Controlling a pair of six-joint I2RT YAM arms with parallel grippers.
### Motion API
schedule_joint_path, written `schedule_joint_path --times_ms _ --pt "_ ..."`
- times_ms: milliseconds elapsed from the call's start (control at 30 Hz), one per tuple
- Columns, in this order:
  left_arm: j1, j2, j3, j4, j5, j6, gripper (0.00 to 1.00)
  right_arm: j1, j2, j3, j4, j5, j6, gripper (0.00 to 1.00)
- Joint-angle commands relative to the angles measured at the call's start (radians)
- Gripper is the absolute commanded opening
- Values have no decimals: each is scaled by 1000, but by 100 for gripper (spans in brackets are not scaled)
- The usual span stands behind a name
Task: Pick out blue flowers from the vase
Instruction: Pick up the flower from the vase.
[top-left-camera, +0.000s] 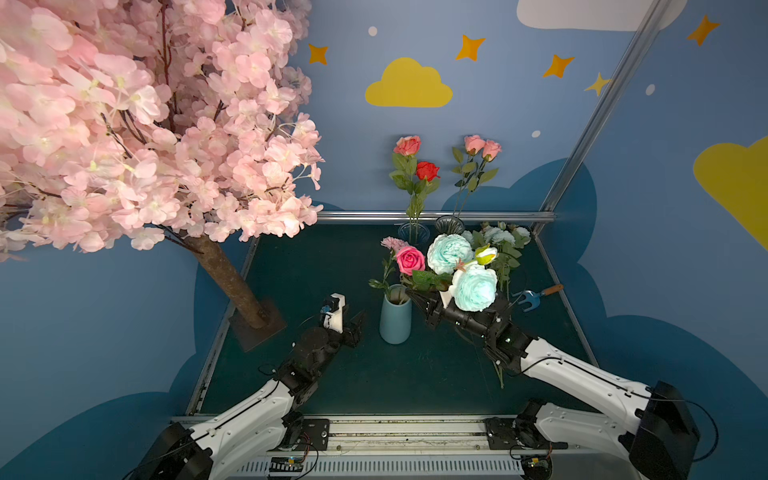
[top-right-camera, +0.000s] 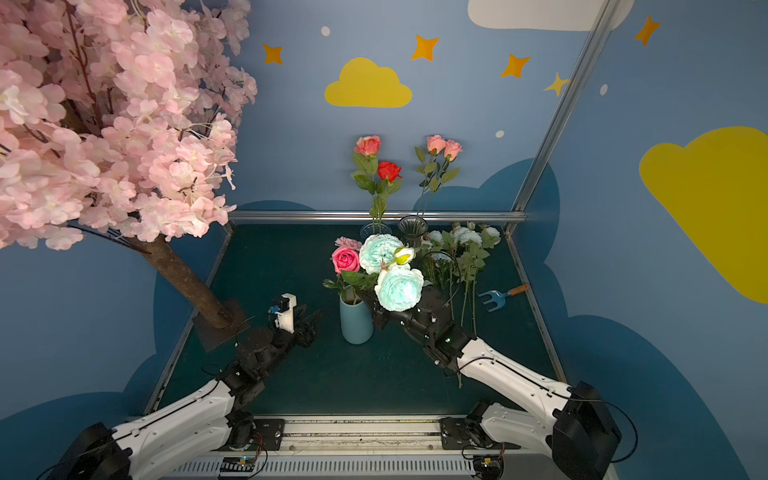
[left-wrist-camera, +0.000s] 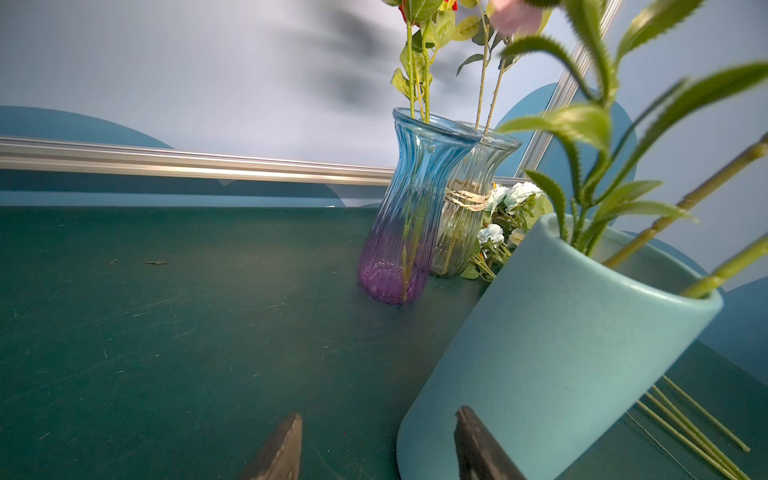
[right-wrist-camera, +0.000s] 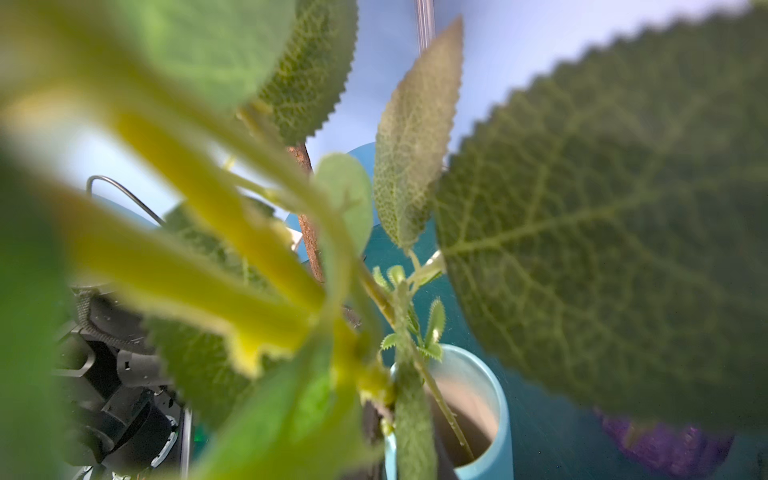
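Dark green table (top-left-camera: 332, 374) is bearing a blue vase (top-left-camera: 395, 326), glass vases (top-left-camera: 449, 225), tree base (top-left-camera: 259, 330), hand fork (top-left-camera: 528, 300) and loose blue flowers (top-left-camera: 503, 237).

Blue wall (top-left-camera: 498, 124), yellow clouds (top-left-camera: 408, 85), green floor (top-left-camera: 311, 270)

Dim, edges warped; glare on blue flowers (top-left-camera: 473, 289); R wrist cam blurry.

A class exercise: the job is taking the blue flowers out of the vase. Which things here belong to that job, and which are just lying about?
Job: blue flowers, light blue vase, right gripper.

Lying about: blossom tree, blue-purple glass vase, clear glass vase, garden fork, pink rose.
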Motion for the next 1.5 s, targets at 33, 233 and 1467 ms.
schedule_joint_path --times_ms 33,233,1467 --pt "6 0 2 22 8 -9 59 2 -14 110 -108 5 -21 0" --pt "10 2 2 22 10 -12 59 -5 -4 261 -294 32 -46 0" --pt "24 35 22 9 13 -28 69 -242 11 865 -813 -146 17 0"
